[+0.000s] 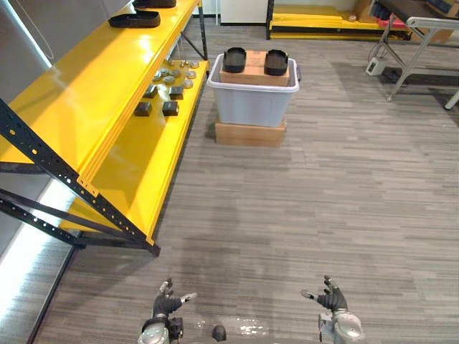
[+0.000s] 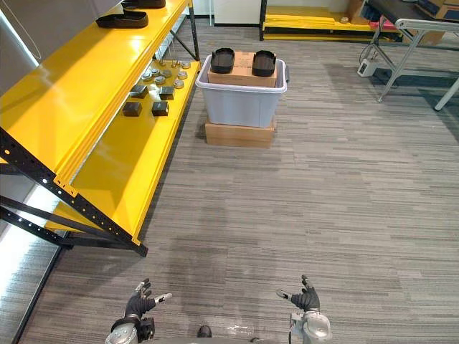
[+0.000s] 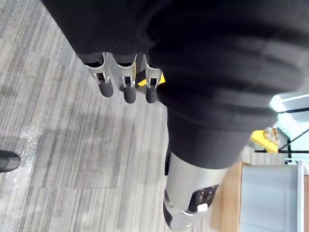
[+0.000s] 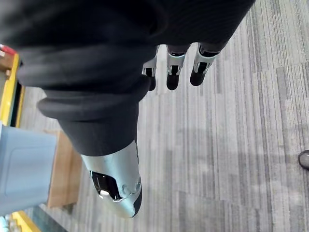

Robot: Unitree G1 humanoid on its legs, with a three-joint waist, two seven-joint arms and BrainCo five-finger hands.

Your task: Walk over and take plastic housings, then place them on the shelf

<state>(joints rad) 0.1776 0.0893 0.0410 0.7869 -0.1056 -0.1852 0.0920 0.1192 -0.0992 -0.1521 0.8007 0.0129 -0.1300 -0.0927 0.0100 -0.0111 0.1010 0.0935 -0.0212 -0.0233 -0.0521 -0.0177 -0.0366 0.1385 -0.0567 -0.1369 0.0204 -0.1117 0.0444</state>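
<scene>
Two black plastic housings lie side by side on a cardboard box inside a grey tub some way ahead on the floor. The tub stands on a flat brown box. Another black housing rests on the top board of the yellow shelf at the left. My left hand and right hand hang low at the near edge, far from the tub. Both are open with relaxed fingers and hold nothing.
The yellow shelf's lower board carries small dark blocks and several round metal parts. Its black braced frame juts toward me at the left. A grey trestle stands at the far right, a second yellow rack behind.
</scene>
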